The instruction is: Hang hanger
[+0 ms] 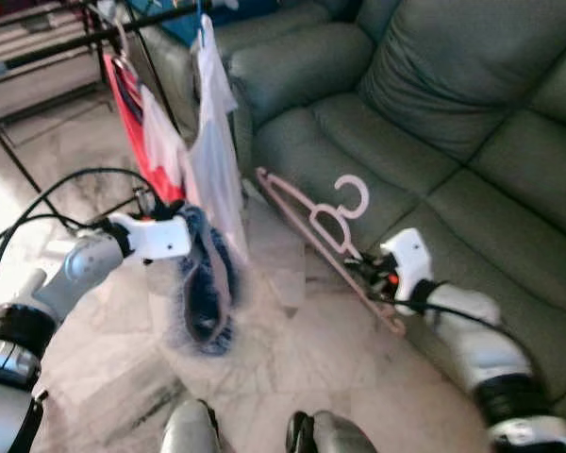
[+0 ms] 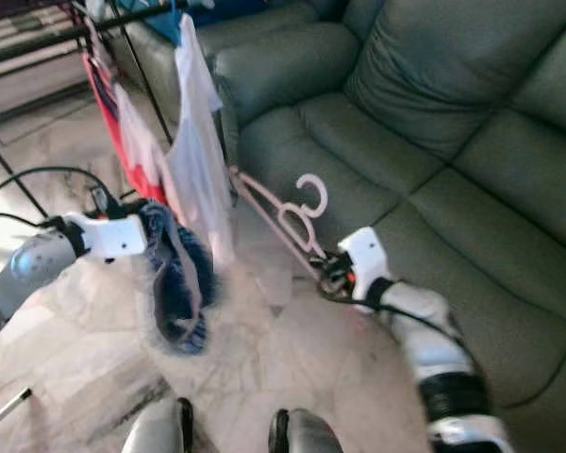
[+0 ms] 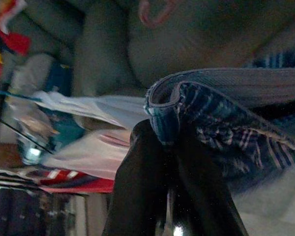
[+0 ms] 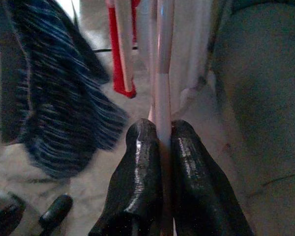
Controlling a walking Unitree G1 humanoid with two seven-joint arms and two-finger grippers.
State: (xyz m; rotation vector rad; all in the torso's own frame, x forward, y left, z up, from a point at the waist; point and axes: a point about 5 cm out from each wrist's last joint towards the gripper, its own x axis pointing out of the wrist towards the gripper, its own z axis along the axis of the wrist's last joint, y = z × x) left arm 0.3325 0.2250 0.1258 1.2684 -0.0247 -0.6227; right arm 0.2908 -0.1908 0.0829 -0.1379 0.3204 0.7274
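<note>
Pink hanger (image 1: 323, 236) sits clamped by its sloping arm in my right gripper (image 4: 164, 135), fingers closed tight, held before the green sofa (image 1: 434, 123), while my left gripper (image 3: 169, 147) is closed on blue striped cloth (image 1: 206, 288) beside the clothes rack (image 1: 123, 28).

The pale pink hanger (image 1: 323, 238) (hook up, frame tilted) hangs in air before the sofa.
</note>
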